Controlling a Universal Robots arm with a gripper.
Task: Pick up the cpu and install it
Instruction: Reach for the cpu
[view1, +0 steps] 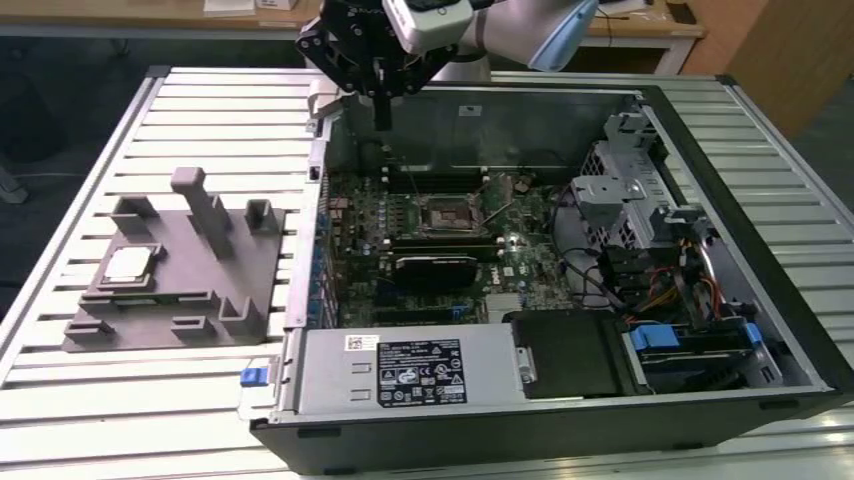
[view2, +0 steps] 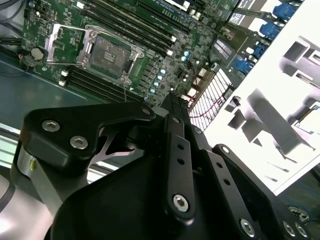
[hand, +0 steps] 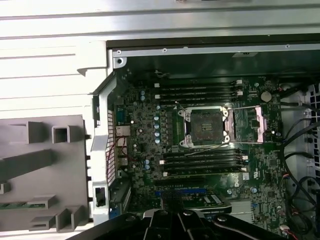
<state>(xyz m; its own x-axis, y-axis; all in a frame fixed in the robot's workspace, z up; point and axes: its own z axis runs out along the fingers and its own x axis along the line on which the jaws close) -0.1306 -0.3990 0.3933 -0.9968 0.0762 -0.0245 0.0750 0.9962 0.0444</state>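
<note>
Hovering over the far rim of the computer case (view1: 534, 100), the gripper (view1: 383, 120) has its fingers pressed together, empty. The cpu (view1: 127, 265) lies well apart on the grey fixture (view1: 200, 295) (exterior view's left). Judged light, stiff and fragile underneath, so grip opposite edges.

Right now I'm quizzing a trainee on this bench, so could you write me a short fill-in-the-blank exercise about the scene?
1. The small flat square silvery-topped cpu lies on the grey moulded plastic fixture, to the exterior view's ____ of the open black computer case.
2. The black claw hangs over the case and holds ____.
3. The square metal-rimmed socket on the green motherboard has ____ chip in it.
Missing words: left; nothing; no.
</note>
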